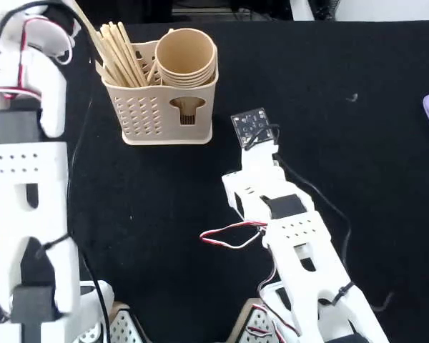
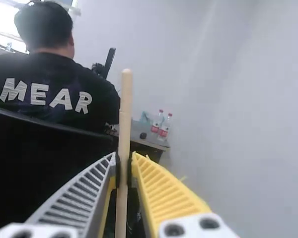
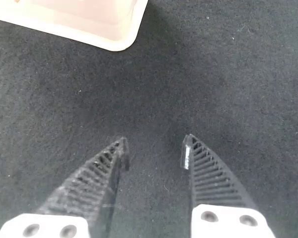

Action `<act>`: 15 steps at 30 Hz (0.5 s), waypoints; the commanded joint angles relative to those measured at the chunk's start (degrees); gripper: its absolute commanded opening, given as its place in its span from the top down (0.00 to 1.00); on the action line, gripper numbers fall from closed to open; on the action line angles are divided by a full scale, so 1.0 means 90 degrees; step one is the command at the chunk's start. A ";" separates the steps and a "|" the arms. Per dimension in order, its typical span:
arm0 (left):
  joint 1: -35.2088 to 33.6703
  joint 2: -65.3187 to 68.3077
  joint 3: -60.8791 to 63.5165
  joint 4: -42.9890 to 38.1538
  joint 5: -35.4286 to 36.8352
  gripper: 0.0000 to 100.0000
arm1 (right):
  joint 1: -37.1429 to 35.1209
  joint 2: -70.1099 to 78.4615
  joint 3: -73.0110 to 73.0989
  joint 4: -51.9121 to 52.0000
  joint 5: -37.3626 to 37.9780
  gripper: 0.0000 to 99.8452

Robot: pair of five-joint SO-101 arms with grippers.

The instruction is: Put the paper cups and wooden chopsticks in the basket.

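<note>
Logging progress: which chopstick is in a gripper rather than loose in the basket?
The chopstick clamped by the left gripper, sticking out past its jaws; the other chopsticks stand loose in the basket beside the cups.

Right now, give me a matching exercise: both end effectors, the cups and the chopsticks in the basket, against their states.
1 left end effector
2 right end effector
3 cups
4 chopsticks in basket

a open above the table
b stacked, mouths up
c shut on a chopstick
d leaning beside the cups

Pairs: 1-c, 2-a, 3-b, 4-d.
</note>
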 commanded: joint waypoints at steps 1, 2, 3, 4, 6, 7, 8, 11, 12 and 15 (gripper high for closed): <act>0.0327 0.0068 -0.0308 -0.0107 -0.0039 0.97 | 0.0078 -0.0210 -0.0024 -0.0166 0.0029 0.82; 0.0396 0.0117 -0.0288 -0.0098 -0.0039 0.97 | 0.0078 -0.0210 -0.0024 -0.0166 0.0029 0.82; 0.0503 0.0156 -0.0288 -0.0098 -0.0039 0.97 | 0.0078 -0.0210 -0.0024 -0.0166 0.0029 0.82; 0.0571 0.0195 -0.0278 -0.0098 -0.0059 0.97 | 0.0078 -0.0220 -0.0024 -0.0166 0.0029 0.82; 0.0698 0.0303 -0.0171 -0.0098 -0.0361 0.97 | 0.0078 -0.0220 -0.0024 -0.0166 0.0029 0.82; 0.0796 0.0342 -0.0112 -0.0098 -0.0606 0.97 | 0.0078 -0.0220 -0.0024 -0.0166 0.0029 0.82; 0.0904 0.0361 -0.0034 -0.0098 -0.0869 0.97 | 0.0078 -0.0230 -0.0024 -0.0166 0.0029 0.82; 0.1060 0.0352 0.0259 -0.0098 -0.1709 0.97 | 0.0078 -0.0230 -0.0024 -0.0166 0.0029 0.82; 0.1060 0.0342 0.0317 -0.0098 -0.1915 0.97 | 0.0078 -0.0230 -0.0024 -0.0166 0.0029 0.82; 0.1021 0.0342 0.0376 -0.0098 -0.2090 0.97 | 0.0068 -0.0230 -0.0034 -0.0166 0.0029 0.82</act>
